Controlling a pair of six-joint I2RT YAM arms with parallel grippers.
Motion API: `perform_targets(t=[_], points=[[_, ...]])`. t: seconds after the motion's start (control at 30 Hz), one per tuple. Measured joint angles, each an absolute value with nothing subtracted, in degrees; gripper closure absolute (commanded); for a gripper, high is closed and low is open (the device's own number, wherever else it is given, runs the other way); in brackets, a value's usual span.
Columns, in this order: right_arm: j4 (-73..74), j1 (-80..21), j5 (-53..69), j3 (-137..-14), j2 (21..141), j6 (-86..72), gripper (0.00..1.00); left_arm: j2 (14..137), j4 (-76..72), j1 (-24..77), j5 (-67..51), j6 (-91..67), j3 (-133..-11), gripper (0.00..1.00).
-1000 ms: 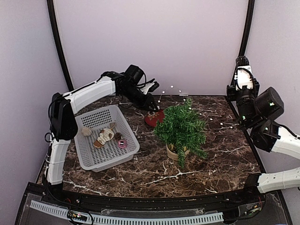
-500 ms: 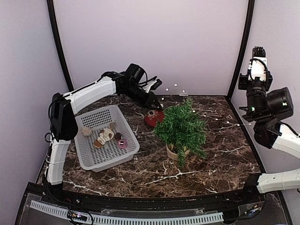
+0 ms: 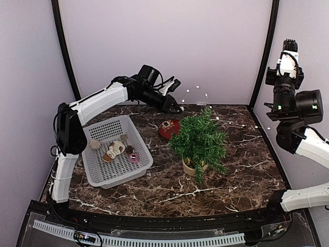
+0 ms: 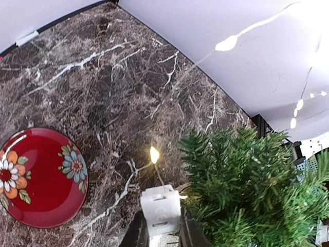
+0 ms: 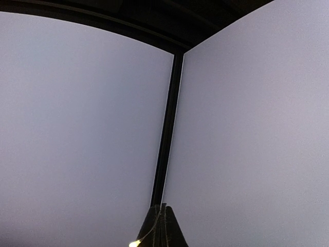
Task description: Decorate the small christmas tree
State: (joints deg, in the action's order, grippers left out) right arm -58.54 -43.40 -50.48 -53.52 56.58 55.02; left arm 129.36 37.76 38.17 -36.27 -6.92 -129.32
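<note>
You're pinching a white box (image 4: pixel 160 211) in the left end effector (image 3: pixel 177 107), clenched tight, hovering above the table (image 3: pixel 241 175) just behind the red plate (image 3: pixel 168 128). The string of lights (image 4: pixel 226 43) is arcing away from that box, glowing, over the small christmas tree (image 3: pixel 199 140). The tree is standing upright in its pot at mid-table, right of the basket (image 3: pixel 134 172). Your right end effector (image 5: pixel 160 226) is pointing up high on the right side, fingers pressed together and gripping the string's wire, with one lit bulb just beside them.
</note>
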Motion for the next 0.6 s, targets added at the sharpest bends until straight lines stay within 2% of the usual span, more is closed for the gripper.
perform_targets(t=[0.27,0.6], points=[[-64.8,-41.4,-50.8,-49.9,59.1,59.2,1.00,132.3,36.8,38.2,-36.2,-8.0,-132.8,0.95],[-62.9,-40.8,-52.8,-43.9,60.2,59.4,1.00,136.6,40.8,38.2,-33.5,-7.6,-132.6,0.97]])
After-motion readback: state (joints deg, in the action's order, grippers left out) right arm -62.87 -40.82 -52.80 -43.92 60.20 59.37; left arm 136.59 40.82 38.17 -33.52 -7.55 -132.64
